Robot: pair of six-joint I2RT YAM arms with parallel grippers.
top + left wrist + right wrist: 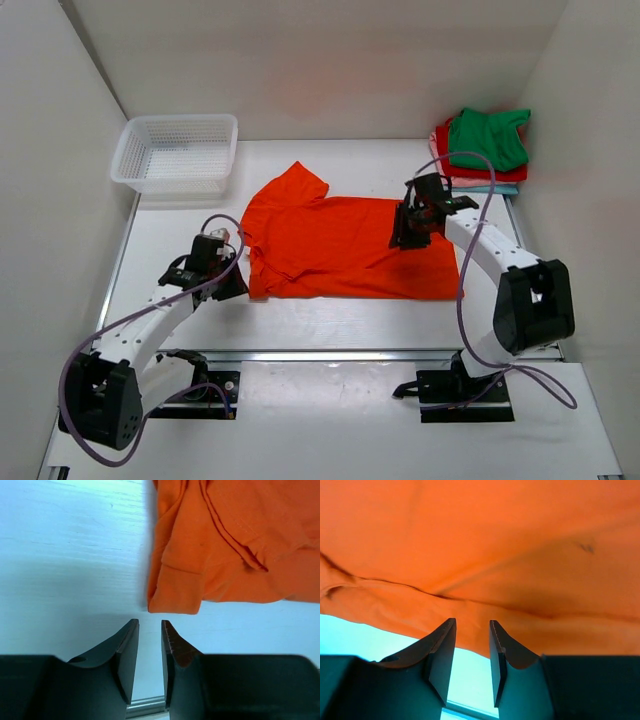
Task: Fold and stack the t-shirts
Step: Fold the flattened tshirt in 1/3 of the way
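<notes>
An orange t-shirt (340,245) is laid flat, its near side folded in, in the middle of the table (330,325), with its collar end turned to the left and its hem to the right. One short sleeve is stretched out toward the far left. The other is bunched and creased at the shirt's near left edge. A long crease is seen running along the near long side of the cloth. In the far right corner a stack of folded shirts is kept: a green t-shirt (490,135) is laid on top, somewhat rumpled, with a red t-shirt (447,158) beneath it. Only the edges of a pink t-shirt (436,137) and a light blue t-shirt (497,189) are shown.
</notes>
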